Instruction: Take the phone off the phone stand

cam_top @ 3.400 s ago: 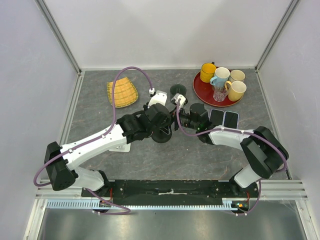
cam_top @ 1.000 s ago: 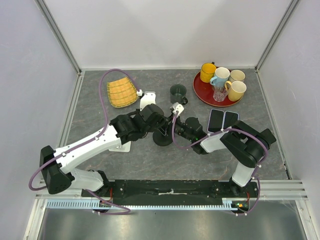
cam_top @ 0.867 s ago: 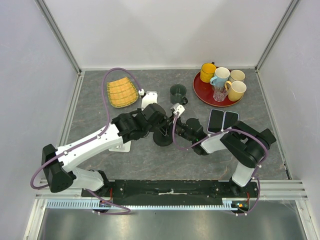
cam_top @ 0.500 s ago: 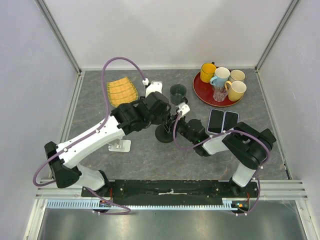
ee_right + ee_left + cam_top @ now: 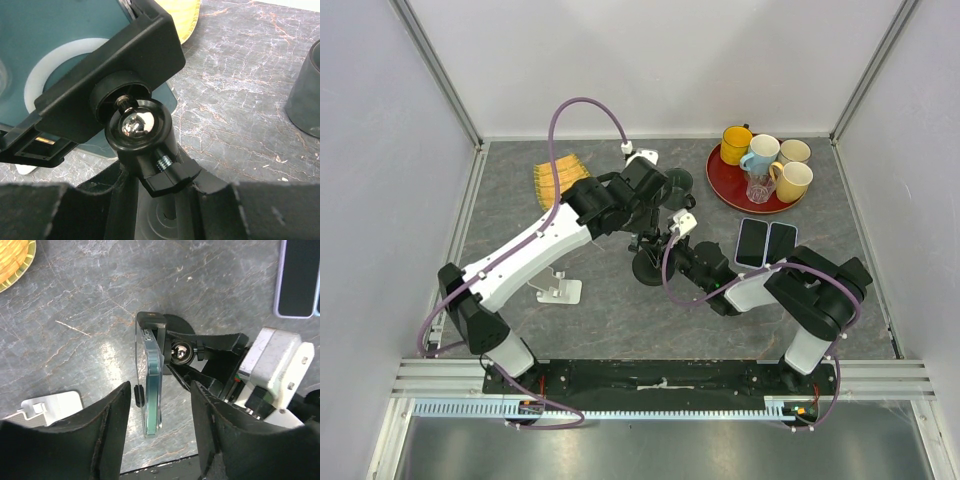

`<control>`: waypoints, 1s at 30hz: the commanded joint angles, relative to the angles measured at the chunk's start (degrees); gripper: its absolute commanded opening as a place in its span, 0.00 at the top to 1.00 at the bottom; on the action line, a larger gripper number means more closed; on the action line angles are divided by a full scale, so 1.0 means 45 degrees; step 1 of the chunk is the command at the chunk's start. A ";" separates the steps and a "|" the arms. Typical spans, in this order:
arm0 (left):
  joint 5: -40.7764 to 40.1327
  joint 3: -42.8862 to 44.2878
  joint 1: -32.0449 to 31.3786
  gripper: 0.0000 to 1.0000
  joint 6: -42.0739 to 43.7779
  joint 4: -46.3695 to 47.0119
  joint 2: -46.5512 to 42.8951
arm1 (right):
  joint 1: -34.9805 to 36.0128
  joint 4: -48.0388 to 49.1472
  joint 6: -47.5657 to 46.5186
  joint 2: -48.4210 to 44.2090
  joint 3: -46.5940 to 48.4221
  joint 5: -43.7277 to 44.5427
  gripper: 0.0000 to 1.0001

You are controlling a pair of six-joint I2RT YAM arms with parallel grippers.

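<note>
So the phone (image 5: 151, 390) sits on its edge in the clamp of the black phone stand (image 5: 102, 75), which stands around the middle of the grey table (image 5: 510, 225), a bit nearer than the dark mug (image 5: 677, 182). The left gripper (image 5: 161, 392) hangs right over it with jaws open, one finger on each side, the camera-left one just beside the clamp's black tab and the other clearly off it. The right gripper (image 5: 160, 186) comes in low from the side and is clamped on the stand's stem just under the shiny ball joint (image 5: 136, 125).
</note>
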 commanded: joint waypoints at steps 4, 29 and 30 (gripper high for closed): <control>0.0182 0.0849 0.0172 0.56 0.1039 -0.1158 0.0895 | -0.0047 -0.2006 -0.0045 0.0275 -0.0381 0.0440 1.00; 0.1413 -0.1707 -0.0023 0.98 -0.1400 -0.0983 -0.0372 | 0.0168 -0.2064 0.1731 0.1114 -0.0635 0.1962 1.00; 0.1374 -0.2038 -0.0023 0.98 -0.1557 -0.0964 -0.0528 | 0.0169 -0.2162 0.1965 0.1115 -0.0616 0.2060 1.00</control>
